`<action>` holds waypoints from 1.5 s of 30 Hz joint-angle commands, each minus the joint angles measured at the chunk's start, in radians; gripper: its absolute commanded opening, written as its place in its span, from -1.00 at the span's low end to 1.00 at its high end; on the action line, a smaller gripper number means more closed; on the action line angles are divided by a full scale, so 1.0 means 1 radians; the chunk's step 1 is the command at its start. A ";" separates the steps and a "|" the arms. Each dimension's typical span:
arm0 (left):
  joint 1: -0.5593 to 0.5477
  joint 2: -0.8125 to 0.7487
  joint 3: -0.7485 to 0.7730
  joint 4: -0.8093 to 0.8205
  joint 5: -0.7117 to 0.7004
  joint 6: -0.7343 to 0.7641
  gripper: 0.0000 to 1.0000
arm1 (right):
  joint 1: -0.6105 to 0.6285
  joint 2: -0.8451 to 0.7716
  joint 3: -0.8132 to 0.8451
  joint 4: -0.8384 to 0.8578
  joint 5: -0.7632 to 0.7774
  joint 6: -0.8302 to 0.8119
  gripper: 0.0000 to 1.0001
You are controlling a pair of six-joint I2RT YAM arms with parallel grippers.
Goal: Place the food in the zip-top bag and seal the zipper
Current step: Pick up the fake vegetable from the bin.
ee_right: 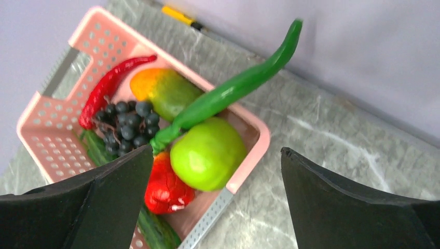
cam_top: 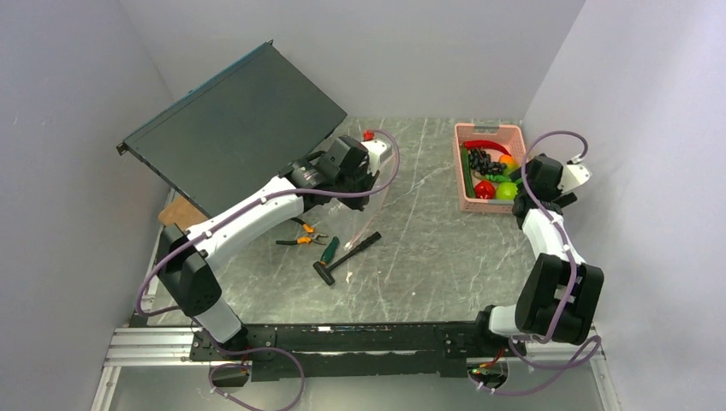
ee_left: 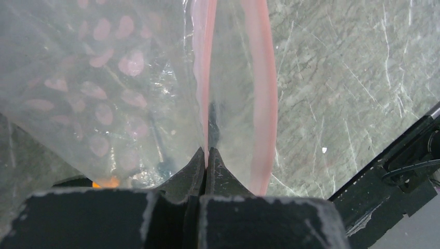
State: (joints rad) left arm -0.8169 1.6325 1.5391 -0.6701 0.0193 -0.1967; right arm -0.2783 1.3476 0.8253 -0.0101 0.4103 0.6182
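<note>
My left gripper (ee_left: pixel 206 157) is pinched shut on one lip of the pale pink zipper strip (ee_left: pixel 203 78) of the clear crinkly plastic bag (ee_left: pixel 104 93). It holds the bag up over the grey marbled table (ee_left: pixel 353 78) so the other lip bows away and the mouth gapes. My right gripper (ee_right: pixel 217 153) hangs with its fingers wide apart over the pink slotted basket (ee_right: pixel 46 119). The toy food lies there: round green apple (ee_right: pixel 207 153), red tomato (ee_right: pixel 166 187), red chili (ee_right: pixel 109 85) and dark grape bunch (ee_right: pixel 127 127). I judge nothing is bagged yet.
</note>
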 commanded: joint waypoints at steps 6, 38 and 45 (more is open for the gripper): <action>-0.006 -0.063 0.015 0.028 -0.004 -0.005 -1.00 | -0.141 0.045 0.017 0.257 -0.135 -0.020 0.84; -0.033 -0.046 0.036 -0.003 -0.050 0.028 -1.00 | -0.259 0.260 -0.063 0.561 -0.347 0.155 -0.06; -0.039 -0.046 0.039 -0.006 -0.068 0.031 -1.00 | -0.250 0.259 -0.085 0.642 -0.392 0.149 -0.48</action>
State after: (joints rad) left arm -0.8482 1.5948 1.5391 -0.6781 -0.0261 -0.1776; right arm -0.5301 1.6436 0.7666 0.5209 0.0277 0.7940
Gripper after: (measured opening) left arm 0.012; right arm 0.321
